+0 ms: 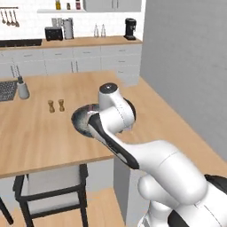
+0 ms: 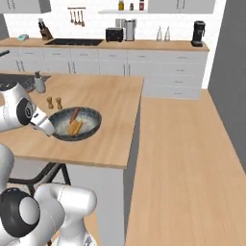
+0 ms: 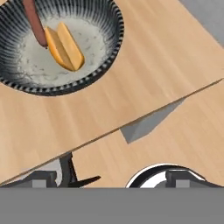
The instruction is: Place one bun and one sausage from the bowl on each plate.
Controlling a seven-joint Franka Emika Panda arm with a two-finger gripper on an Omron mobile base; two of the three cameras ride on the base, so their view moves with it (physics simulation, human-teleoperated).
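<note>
Hand view: dark speckled bowl (image 3: 103, 52) on the wooden counter (image 3: 144, 78), well ahead of the gripper (image 3: 116, 179) and up-left of it, holding a split bun (image 3: 64, 47) with a sausage (image 3: 36, 22) touching its far side. Gripper fingers spread wide apart, clamped on nothing, poised beyond the counter's edge.

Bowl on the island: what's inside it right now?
The bowl holds one bun and one sausage, side by side and touching. In the left base view the arm covers most of the bowl's inside.
</note>
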